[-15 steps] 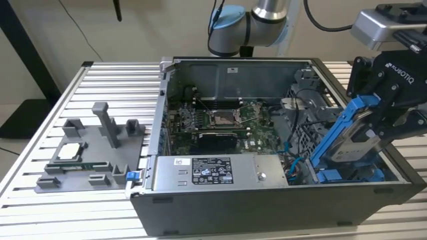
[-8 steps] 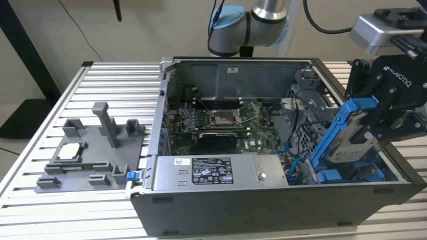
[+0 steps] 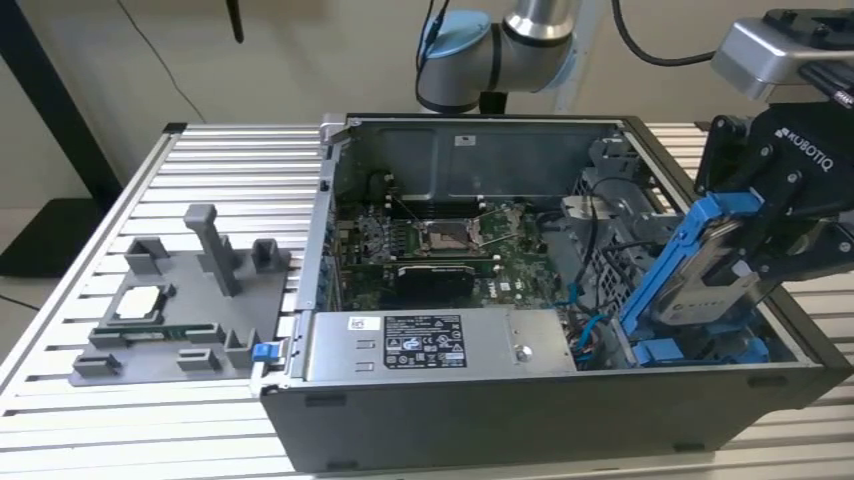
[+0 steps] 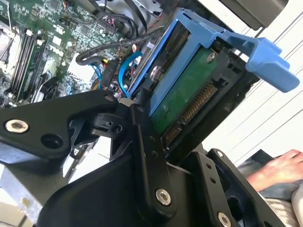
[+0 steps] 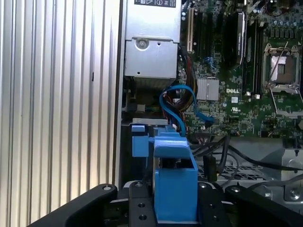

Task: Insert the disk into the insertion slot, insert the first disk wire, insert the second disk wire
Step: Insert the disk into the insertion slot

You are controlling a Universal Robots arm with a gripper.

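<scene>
Exterior view first: I am watching the gripper (image 3: 750, 255) clenching the disk (image 3: 699, 285), which is hanging tilted over the corner of the case (image 3: 534, 420) at the exterior view's right. Its lower end is reaching down just above the slot (image 3: 674, 352), and I cannot tell whether they are touching. In the second wrist view the fingers (image 4: 144, 142) are pressing on the disk, its green board showing. In the first wrist view a blue cable (image 5: 177, 101) is looping just beyond the disk, near the power supply (image 5: 151, 45).
</scene>
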